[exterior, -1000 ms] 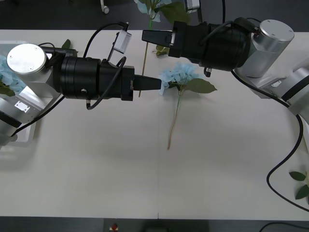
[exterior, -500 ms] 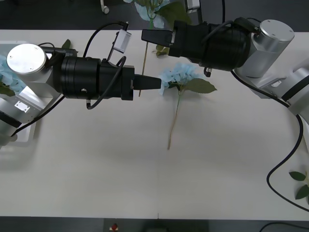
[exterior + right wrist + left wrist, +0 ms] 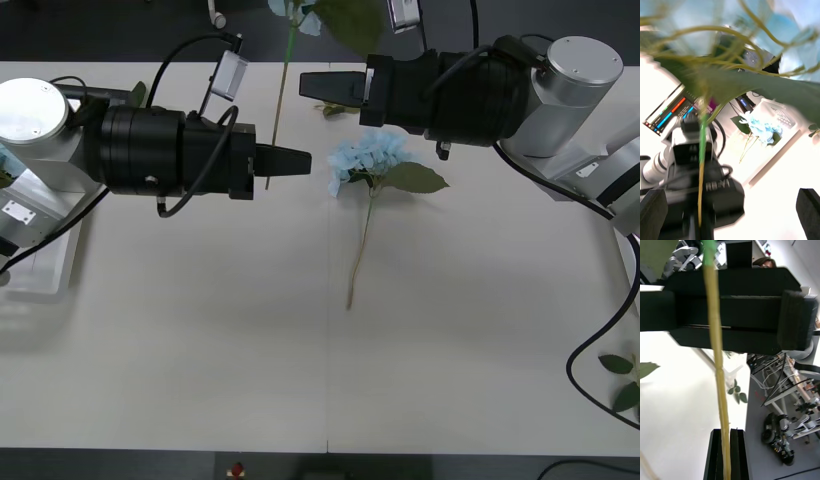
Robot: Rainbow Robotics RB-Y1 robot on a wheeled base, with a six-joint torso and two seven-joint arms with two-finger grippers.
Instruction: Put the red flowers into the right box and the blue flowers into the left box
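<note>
The left gripper [image 3: 300, 160], black with flat ribbed fingers, is closed on the thin, jointed yellow-green stem [image 3: 719, 363] of an artificial pale sky-blue hydrangea-like flower [image 3: 300, 14]. This stem runs nearly upright from the jaws to the fluffy head and broad green leaf past the far table edge. The right gripper [image 3: 312, 83] stands close beside it with fingers spread wide, gripping nothing. A second pale blue cluster [image 3: 368, 157] lies flat on the smooth white table [image 3: 200, 330], head toward the far side, its thin stem pointing toward the robot. The white slotted plastic left box [image 3: 780, 112] holds another blue bloom [image 3: 760, 128].
</note>
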